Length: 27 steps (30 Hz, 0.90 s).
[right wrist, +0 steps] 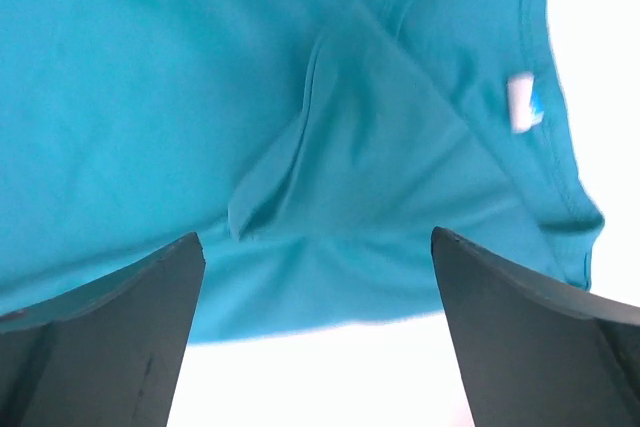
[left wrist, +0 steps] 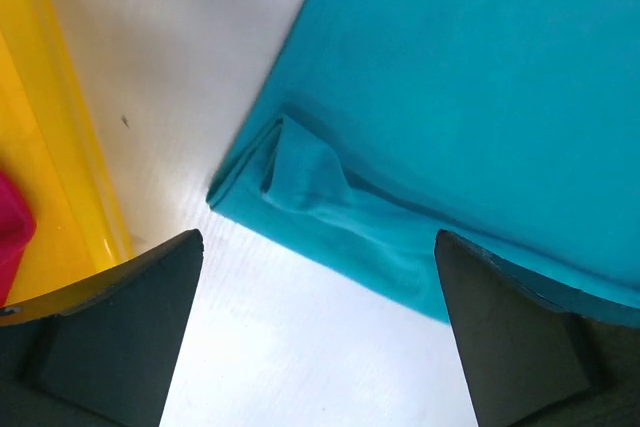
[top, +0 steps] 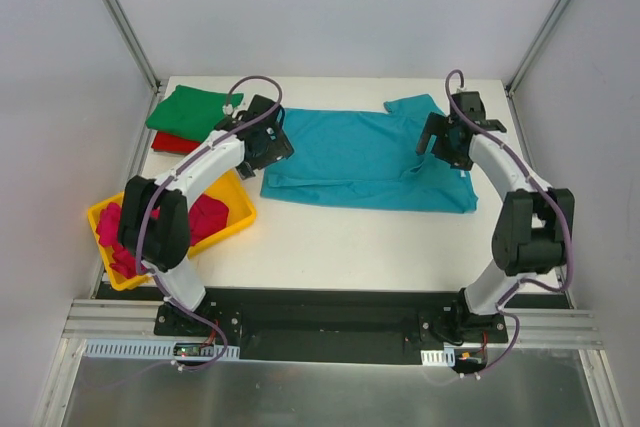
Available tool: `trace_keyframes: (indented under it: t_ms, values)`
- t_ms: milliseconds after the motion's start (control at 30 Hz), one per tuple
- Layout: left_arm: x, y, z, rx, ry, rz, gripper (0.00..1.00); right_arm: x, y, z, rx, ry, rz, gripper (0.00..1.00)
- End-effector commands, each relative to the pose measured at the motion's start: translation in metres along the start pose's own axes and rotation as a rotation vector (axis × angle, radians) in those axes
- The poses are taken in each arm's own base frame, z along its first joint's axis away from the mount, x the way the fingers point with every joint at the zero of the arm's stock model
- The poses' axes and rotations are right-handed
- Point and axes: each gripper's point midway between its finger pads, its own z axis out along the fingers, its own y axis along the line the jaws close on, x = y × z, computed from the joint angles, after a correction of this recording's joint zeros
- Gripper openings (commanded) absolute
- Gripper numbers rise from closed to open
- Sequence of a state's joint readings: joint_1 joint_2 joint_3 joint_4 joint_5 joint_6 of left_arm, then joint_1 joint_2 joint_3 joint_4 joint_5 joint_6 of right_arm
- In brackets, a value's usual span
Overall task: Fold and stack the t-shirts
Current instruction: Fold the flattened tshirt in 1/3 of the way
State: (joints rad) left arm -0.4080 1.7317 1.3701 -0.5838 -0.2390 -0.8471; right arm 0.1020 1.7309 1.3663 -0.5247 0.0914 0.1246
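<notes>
While the teal-blue t-shirt [top: 365, 162] lies across the table [top: 330, 247], we've got the left gripper [top: 270, 152] over its left edge and the right gripper [top: 445, 147] over its collar end, both jaws wide apart, gripping nothing. Green t-shirt [top: 195, 109] sits folded on the red t-shirt [top: 172, 143] far left, magenta-pink t-shirts [top: 208, 215] piled in the yellow tray [top: 238, 197].
</notes>
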Motion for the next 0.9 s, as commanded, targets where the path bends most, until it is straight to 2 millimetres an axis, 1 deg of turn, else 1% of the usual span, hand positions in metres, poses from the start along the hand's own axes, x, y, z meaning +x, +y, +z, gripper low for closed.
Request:
trace_keyframes:
  t_ms: [0, 67, 167, 267, 333, 400, 500, 600, 667, 767, 833, 867]
  values:
    - [0.040, -0.001, -0.014, 0.049, 0.099, 0.091, 0.99, 0.033, 0.018, -0.032, -0.193, 0.017, 0.024, 0.96]
    - [0.056, -0.009, -0.009, 0.071, 0.147, 0.116, 0.99, 0.054, 0.024, -0.032, -0.263, 0.052, 0.040, 0.96]
    - [0.071, -0.019, -0.003, 0.100, 0.203, 0.117, 0.99, 0.074, 0.025, -0.029, -0.291, 0.082, 0.040, 0.96]
    - [0.080, -0.024, 0.004, 0.083, 0.205, 0.146, 0.99, 0.089, 0.017, -0.023, -0.259, 0.121, 0.023, 0.96]
    - [0.086, -0.026, 0.008, 0.079, 0.219, 0.147, 0.99, 0.093, 0.012, -0.019, -0.242, 0.135, 0.013, 0.96]
    - [0.085, -0.027, 0.015, 0.060, 0.202, 0.136, 0.99, 0.097, 0.010, -0.015, -0.231, 0.148, 0.009, 0.96]
    - [0.075, -0.033, 0.027, 0.036, 0.162, 0.125, 0.99, 0.100, 0.009, -0.010, -0.226, 0.160, 0.007, 0.96]
    - [0.058, -0.042, 0.040, 0.014, 0.108, 0.118, 0.99, 0.104, 0.007, -0.005, -0.214, 0.184, 0.000, 0.96]
    - [0.039, -0.049, 0.050, 0.009, 0.079, 0.098, 0.99, 0.105, 0.004, -0.004, -0.198, 0.191, -0.006, 0.96]
    - [0.006, -0.061, 0.056, 0.044, 0.054, 0.064, 0.99, 0.103, 0.000, -0.004, -0.180, 0.189, -0.016, 0.96]
    - [-0.015, -0.063, 0.057, 0.042, 0.011, 0.043, 0.99, 0.102, -0.001, -0.005, -0.170, 0.180, -0.023, 0.96]
    - [-0.026, -0.059, 0.059, 0.020, -0.024, 0.038, 0.99, 0.101, -0.004, -0.006, -0.159, 0.176, -0.024, 0.96]
